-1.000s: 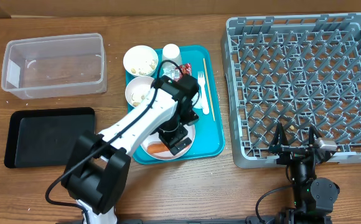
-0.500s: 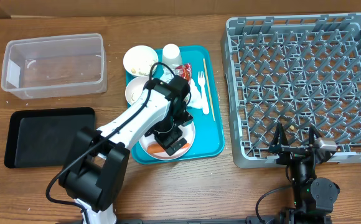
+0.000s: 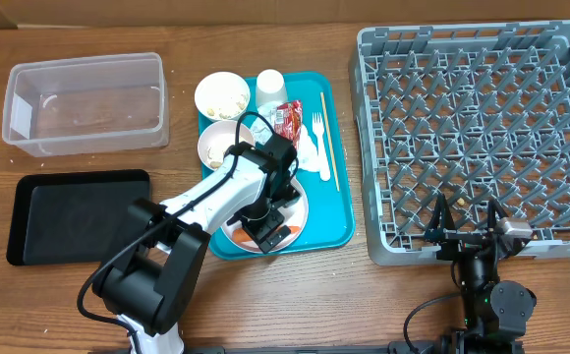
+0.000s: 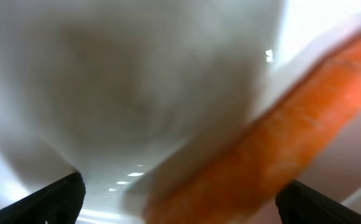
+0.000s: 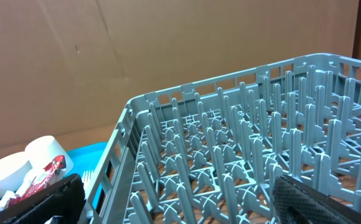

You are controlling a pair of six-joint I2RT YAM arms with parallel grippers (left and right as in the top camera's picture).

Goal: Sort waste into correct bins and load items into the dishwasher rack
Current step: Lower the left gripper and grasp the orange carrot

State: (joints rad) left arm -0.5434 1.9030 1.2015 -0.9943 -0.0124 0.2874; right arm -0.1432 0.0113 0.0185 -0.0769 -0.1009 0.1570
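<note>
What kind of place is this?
Probably a robot practice bench set up like a dish-clearing station: a white robot arm reaches over a teal serving tray on a wooden table, beside a grey dishwasher rack.

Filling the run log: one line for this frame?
left gripper: open, over carrot on plate | right gripper: open, at dishwasher rack edge
</note>
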